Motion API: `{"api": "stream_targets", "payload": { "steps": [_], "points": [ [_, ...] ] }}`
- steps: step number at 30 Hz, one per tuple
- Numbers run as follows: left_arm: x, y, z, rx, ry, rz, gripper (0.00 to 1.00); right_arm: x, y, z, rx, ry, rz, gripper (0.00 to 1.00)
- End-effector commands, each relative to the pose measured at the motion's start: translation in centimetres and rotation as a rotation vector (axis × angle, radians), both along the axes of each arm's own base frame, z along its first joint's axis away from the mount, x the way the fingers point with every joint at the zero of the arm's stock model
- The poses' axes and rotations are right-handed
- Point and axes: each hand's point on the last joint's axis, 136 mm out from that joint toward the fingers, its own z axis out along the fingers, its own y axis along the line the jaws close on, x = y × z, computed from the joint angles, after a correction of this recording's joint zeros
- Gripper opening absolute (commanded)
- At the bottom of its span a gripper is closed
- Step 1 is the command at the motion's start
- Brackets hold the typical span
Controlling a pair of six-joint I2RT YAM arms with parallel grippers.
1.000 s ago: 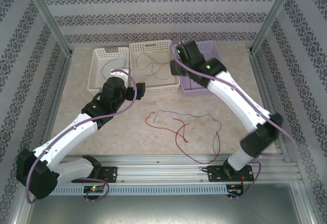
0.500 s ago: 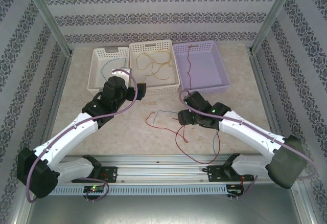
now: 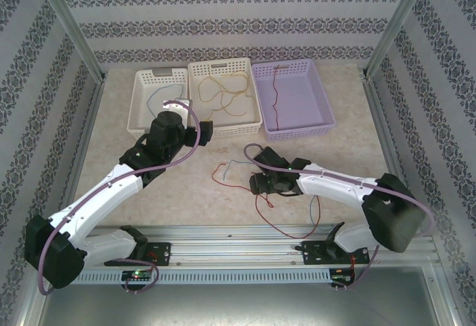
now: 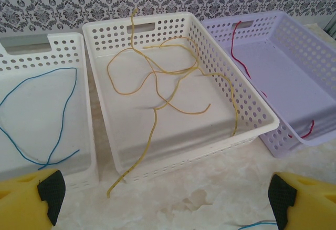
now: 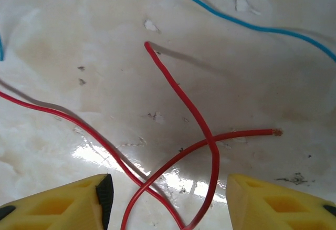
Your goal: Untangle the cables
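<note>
The left gripper (image 4: pixel 165 198) hangs with its jaws wide apart before three baskets. A blue wire (image 4: pixel 52 71) lies in the left white basket (image 4: pixel 86 135) (cut off at the frame's edge), and yellow wires (image 4: pixel 155 125) lie in the middle basket (image 4: pixel 231 83). A red wire (image 4: pixel 239 56) in the lilac basket (image 4: pixel 294 35) is partly hidden behind its wall. On the table (image 3: pixel 186 184), the right gripper (image 5: pixel 169 193) stands with jaws apart over crossed loose red wires (image 5: pixel 184 98) that run out of frame, near a loose blue wire (image 5: pixel 252 28). A second ago the right gripper was at the lilac basket. The left arm has not moved.
</note>
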Motion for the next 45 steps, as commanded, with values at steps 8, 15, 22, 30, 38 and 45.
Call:
{"api": "stream_targets", "payload": {
  "steps": [8, 15, 22, 30, 38, 45],
  "points": [
    [0.0, -0.7, 1.3, -0.004, -0.017, -0.028, 1.00, 0.7, -0.4, -1.8, -0.068, -0.009, -0.018, 0.55],
    [0.0, -0.6, 1.2, 0.004, -0.017, -0.022, 1.00, 1.9, 1.2, -2.1, -0.045, -0.002, -0.011, 0.27],
    [0.0, -0.6, 1.3, 0.001, -0.019, -0.025, 1.00, 4.7, 2.9, 2.6, 0.034, -0.085, -0.010, 0.00],
    [-0.1, -0.4, 1.6, 0.002, -0.027, -0.020, 1.00, 8.0, 4.6, 8.5, 0.141, -0.158, -0.013, 0.00],
    [-1.5, -3.1, 1.5, -0.115, 0.039, -0.106, 1.00, 10.5, 4.4, 13.1, 0.241, -0.193, -0.036, 0.00],
    [-7.0, -11.0, -5.4, -0.069, 0.356, -0.264, 0.99, 11.5, 0.3, 17.0, 0.295, -0.249, -0.116, 0.00]
  ]
}}
